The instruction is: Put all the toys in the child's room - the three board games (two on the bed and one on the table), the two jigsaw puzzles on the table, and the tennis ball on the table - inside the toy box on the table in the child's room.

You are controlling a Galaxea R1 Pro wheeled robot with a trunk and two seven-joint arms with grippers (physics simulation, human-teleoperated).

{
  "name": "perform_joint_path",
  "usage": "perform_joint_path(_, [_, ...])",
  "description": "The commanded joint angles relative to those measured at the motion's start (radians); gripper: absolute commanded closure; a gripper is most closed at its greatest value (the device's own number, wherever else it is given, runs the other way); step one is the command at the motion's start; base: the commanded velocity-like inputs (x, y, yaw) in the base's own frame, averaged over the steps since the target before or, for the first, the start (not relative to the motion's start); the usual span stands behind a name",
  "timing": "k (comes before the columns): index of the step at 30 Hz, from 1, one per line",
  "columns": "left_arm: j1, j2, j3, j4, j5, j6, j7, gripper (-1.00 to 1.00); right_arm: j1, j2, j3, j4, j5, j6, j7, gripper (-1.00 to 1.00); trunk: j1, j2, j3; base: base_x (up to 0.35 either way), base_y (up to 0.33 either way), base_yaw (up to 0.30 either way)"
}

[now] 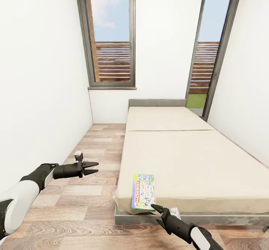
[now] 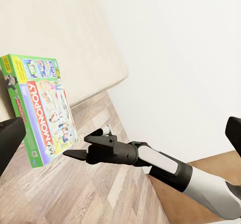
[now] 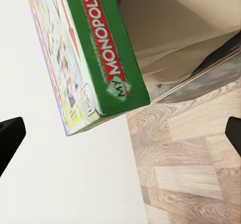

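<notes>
Directly ahead in the head view, a low cream bed [image 1: 186, 156] with a seam across its mattress fills a narrow white-walled room, its head against the far wall between two tall windows [image 1: 110, 33]. One board game [image 1: 143, 191], a thin Monopoly box with a busy green, yellow and blue cover, lies flat on the mattress at the bed's near edge, close to its near-left corner, and slightly overhangs that edge.

The right gripper [image 1: 157, 207] reaches up from below, its dark tip just at the box's near-right corner; whether it touches the box is hard to judge. In the right wrist view the box [image 3: 90, 53] sits between the two dark finger ends at the picture's edges, well apart from both, so the jaws are released.

The left gripper [image 1: 93, 167] hovers over the wood-plank floor [image 1: 86, 205] to the left of the bed, well apart from the box, its two pointed jaws spread and holding nothing. The left wrist view shows the box [image 2: 40, 108] on the mattress edge with the right gripper [image 2: 75, 152] just beside it.
</notes>
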State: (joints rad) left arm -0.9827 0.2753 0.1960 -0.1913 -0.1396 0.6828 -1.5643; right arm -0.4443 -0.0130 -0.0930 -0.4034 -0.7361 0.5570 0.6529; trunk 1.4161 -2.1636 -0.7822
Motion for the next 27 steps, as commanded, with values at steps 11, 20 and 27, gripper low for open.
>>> perform_joint_path(11, [-0.001,0.000,0.006,0.000,-0.011,0.011,-0.006,-1.00,-0.001,0.001,-0.004,0.000,-0.002,0.007,0.001,-1.00,0.000,0.000,-0.001,0.049,0.046,0.000])
perform_joint_path(20, [-0.001,0.001,0.006,0.000,-0.011,0.011,-0.006,-1.00,-0.001,0.001,-0.004,0.000,-0.002,0.007,0.001,-1.00,0.000,0.000,-0.001,0.004,0.003,0.000])
perform_joint_path(27, [-0.001,0.000,0.006,0.000,-0.011,0.011,-0.006,-1.00,-0.001,0.001,-0.004,0.000,-0.002,0.007,0.001,-1.00,0.000,0.000,-0.001,0.077,0.052,0.000])
